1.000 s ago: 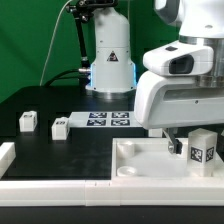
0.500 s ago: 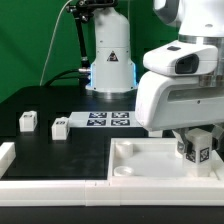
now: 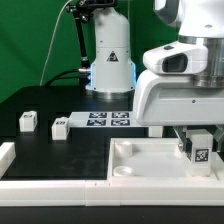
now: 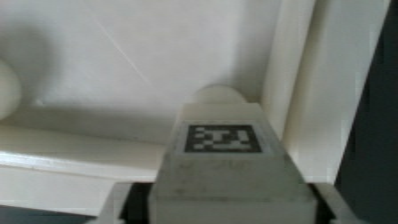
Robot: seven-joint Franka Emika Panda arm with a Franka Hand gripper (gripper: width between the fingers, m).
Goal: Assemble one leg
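Fingers clamped on the leg point(image 3: 199, 150) — the wrist view shows the tagged block point(image 4: 221, 150) pinned between the two dark finger pads, its rounded tip pointing away from the camera toward the panel floor. The gripper point(image 3: 197, 157) hangs low at the exterior view's right, leg upright, tag face outward, lower end down inside the raised rim of the white panel point(image 3: 140, 170). Whether the leg's tip touches the panel or sits in a socket — cannot tell; its lower end is cut off by the rim in the exterior view and the wrist view shows only bare panel and a corner ridge beyond the tip. Judgement: pick-up done, carry done, leg roughly over the corner; seating or screwing in looks not finished, release not done. Two more small blocks point(image 3: 27, 122) point(image 3: 59, 127) lie untouched on the black table point(image 3: 50, 155), well apart from the panel, beside the marker board point(image 3: 104, 120).
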